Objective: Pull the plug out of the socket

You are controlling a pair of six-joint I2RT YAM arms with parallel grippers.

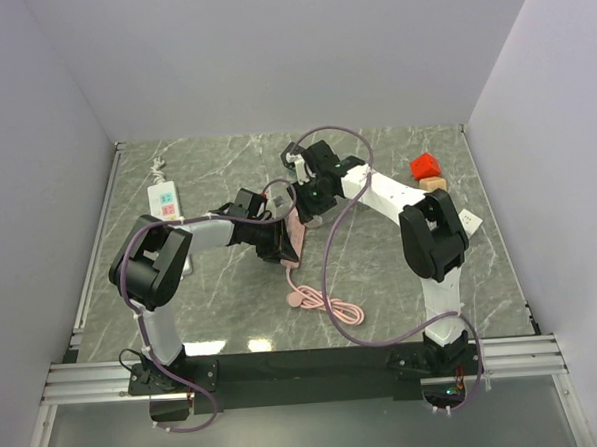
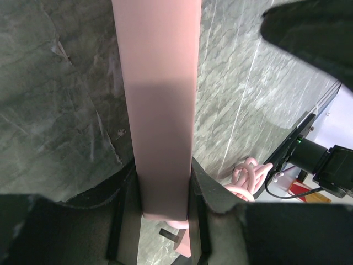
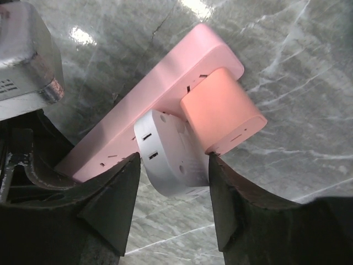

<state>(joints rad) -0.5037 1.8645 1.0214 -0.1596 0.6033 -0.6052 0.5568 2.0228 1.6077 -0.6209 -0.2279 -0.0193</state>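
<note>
The socket is a pink power strip (image 1: 291, 234) lying mid-table, long and flat in the left wrist view (image 2: 160, 110). My left gripper (image 2: 164, 187) is shut on its cable end, one finger on each long side. Two plugs stand side by side near its other end: a white plug (image 3: 171, 154) and a pink plug (image 3: 220, 110). My right gripper (image 3: 174, 165) straddles the white plug, and both fingertips (image 3: 132, 165) touch its sides. From above, that gripper (image 1: 308, 205) sits over the strip's far end.
The strip's pink cable (image 1: 323, 302) coils toward the near edge. A white power strip (image 1: 164, 200) lies at the left. A red block (image 1: 426, 165) and a tan block (image 1: 434, 184) sit at the back right. Grey walls enclose the table.
</note>
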